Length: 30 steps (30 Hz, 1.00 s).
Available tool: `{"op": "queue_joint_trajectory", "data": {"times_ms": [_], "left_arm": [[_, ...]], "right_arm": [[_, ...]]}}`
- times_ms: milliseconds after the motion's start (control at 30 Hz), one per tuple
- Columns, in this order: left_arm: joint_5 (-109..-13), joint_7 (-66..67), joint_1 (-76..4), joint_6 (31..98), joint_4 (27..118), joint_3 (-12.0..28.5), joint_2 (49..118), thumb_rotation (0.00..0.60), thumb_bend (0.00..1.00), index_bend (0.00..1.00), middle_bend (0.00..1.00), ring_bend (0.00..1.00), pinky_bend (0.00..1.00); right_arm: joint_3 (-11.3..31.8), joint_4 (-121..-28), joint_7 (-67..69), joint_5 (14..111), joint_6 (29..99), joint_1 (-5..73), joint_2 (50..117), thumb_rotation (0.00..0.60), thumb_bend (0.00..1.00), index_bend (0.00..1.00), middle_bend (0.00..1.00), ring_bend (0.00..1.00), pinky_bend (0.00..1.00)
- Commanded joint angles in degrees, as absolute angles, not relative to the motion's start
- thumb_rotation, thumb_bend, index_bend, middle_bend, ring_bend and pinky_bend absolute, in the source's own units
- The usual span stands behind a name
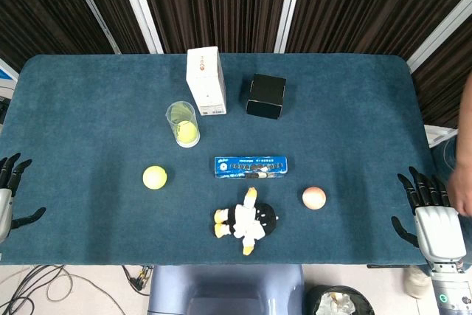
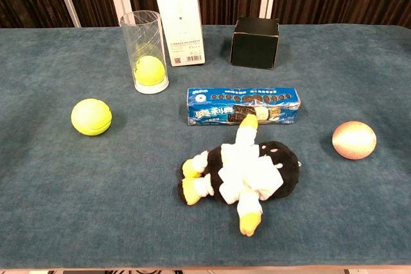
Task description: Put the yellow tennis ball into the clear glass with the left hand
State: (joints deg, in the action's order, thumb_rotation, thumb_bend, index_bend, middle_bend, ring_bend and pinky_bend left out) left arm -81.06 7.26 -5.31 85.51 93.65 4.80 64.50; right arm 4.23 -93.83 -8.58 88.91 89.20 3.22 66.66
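Blue tabletop [image 1: 88, 108] spanning both views. At its far middle, tall white carton [image 2: 178, 14] upright, black box [image 2: 255, 43] just right of it. Near the front edge, toy penguin [image 2: 241, 174] on its back. Behind the penguin, blue biscuit pack [image 2: 243, 104] lying lengthwise. Left of the carton, clear glass [image 2: 144, 51] upright with one yellow ball [image 2: 149, 70] inside at the bottom. Second yellow ball [image 2: 91, 117] loose on the cloth, front-left of the glass, apart from it. Peach ball [image 2: 354, 140] far right. Left hand [image 1: 9, 193] at the left edge, fingers spread, holding nothing. Right hand [image 1: 431, 215] at the right edge, likewise spread and empty.
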Motion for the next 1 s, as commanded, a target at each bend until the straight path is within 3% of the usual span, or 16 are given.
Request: {"op": "queue_joint_trajectory", "data": {"times_ms": [33,933,1000], "left_arm": [[-81.1,7.2,-5.3,85.5,93.6,4.8,64.5,0.600,0.04,0.15,0.03,0.03,0.07],[-83.4,5.0,-6.1,85.7,92.1,4.8,65.1,0.600,0.04,0.15,0.04,0.03,0.07],[-85.0,3.4,-7.6,83.2,91.4,4.1,65.5,0.600,0.04,0.15,0.04,0.03,0.07]], "right_arm": [[4.2,-93.8,-8.6,88.9,89.3,3.2,66.7,0.600,0.35,0.13,0.04,0.11,0.05],[4.4,-93.9,-8.4,88.7,89.4,3.1,66.6,0.600,0.35,0.13,0.03,0.11,0.05],[4.5,-94.0,-8.1,88.5,89.7,3.0,66.4,0.600,0.35,0.13,0.03,0.11,0.05]]}}
